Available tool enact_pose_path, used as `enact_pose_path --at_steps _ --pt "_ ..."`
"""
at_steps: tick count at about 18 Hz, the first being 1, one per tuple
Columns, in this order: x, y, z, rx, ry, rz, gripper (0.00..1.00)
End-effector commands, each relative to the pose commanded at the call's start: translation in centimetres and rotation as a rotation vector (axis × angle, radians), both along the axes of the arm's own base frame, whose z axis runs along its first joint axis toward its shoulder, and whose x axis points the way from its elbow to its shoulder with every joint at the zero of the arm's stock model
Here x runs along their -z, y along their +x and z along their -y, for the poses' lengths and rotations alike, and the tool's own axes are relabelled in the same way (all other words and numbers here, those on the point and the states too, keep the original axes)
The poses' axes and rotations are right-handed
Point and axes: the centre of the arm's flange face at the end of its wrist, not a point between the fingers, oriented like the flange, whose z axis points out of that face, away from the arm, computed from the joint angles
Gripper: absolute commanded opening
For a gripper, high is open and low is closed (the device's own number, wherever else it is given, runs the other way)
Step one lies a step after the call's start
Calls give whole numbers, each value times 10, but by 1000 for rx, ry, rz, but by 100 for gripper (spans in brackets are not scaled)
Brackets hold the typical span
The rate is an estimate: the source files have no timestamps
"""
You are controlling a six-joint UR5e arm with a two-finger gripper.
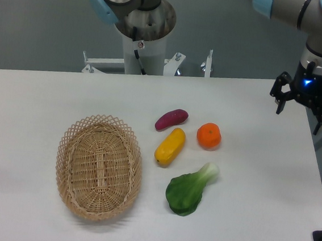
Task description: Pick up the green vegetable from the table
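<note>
The green vegetable [188, 190] lies on the white table [246, 180], right of centre toward the front. Its dark green leafy head points to the front left and its pale stem to the back right. My gripper [302, 114] hangs over the table's far right edge, well behind and to the right of the vegetable. Its fingers are spread apart and hold nothing.
A yellow oblong vegetable [170, 146], a purple sweet potato [171, 120] and an orange fruit [209, 135] lie just behind the green vegetable. A wicker basket [99, 166] stands to the left. The robot base [143, 36] is at the back.
</note>
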Motion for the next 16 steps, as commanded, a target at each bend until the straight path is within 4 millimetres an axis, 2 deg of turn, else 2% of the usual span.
enact_pose_path --at_steps 16 --pt "9 5 -1 -26 14 30 100"
